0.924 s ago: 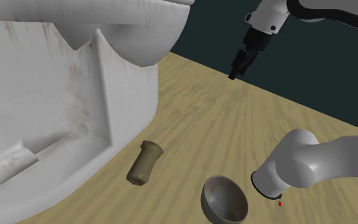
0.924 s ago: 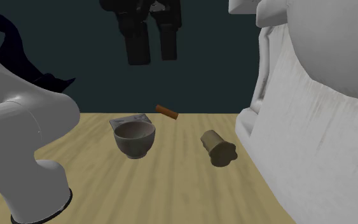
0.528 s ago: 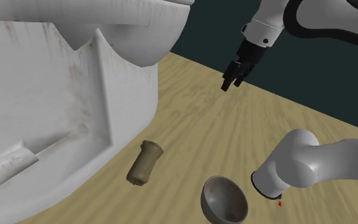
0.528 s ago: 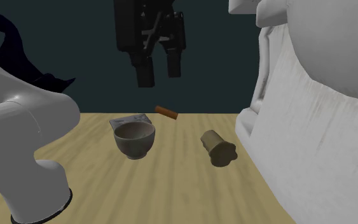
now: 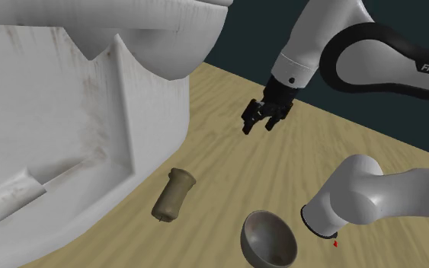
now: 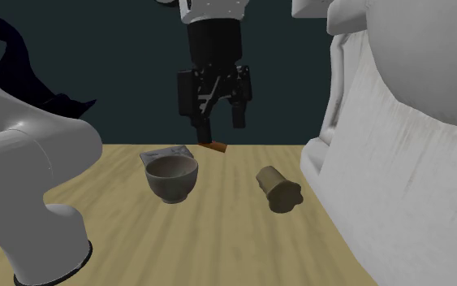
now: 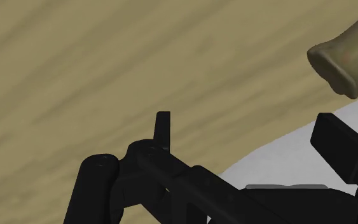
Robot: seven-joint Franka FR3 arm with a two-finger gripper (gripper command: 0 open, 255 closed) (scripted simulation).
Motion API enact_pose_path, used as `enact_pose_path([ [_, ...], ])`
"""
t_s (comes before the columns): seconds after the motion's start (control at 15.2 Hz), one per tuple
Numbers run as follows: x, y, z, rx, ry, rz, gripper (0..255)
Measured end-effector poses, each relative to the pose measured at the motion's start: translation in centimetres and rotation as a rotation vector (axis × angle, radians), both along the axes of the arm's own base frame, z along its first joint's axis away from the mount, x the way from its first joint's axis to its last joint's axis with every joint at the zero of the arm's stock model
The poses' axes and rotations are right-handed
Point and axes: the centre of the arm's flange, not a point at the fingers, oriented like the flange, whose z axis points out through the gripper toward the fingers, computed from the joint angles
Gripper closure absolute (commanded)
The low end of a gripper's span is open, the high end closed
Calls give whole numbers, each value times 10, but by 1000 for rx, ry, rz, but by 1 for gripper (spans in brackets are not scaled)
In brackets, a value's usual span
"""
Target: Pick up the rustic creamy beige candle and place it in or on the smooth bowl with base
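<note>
Shoulder view: The gripper (image 5: 257,126) is observed above the wooden surface (image 5: 334,145), clear of it, with its fingers spread apart and nothing between them. The beige candle (image 5: 174,195) is found lying on its side on the surface, well apart from the gripper, toward the view's lower left, close beside the large white fixture (image 5: 68,114). The grey bowl (image 5: 270,238) is noted near the candle, on the view's right of it and not touching it. The arm (image 5: 357,57) is seen entering from the view's upper right, with the wrist angled down and to the left.

Second exterior view: The gripper (image 6: 222,126) is recorded hanging above the surface with its fingers parted and empty. The candle (image 6: 278,188) lies lower and to the view's right of it, just beside the white fixture (image 6: 405,162). The bowl (image 6: 171,177) stands upright to the view's lower left of the gripper. A small brown cylinder (image 6: 213,146) is partly hidden behind the gripper.

Wrist view: The gripper (image 7: 254,141) is shown released. One end of the candle (image 7: 346,54) is seen beyond the gripper, outside one finger and not between the two.
</note>
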Motion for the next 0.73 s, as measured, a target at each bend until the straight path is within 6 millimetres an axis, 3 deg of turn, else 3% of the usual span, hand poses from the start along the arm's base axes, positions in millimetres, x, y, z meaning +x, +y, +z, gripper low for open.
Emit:
enact_pose_path([
  [0.33,0,52,-38,8,-14,-143,0],
  [0.73,15,116,-84,18,-31,-313,0],
])
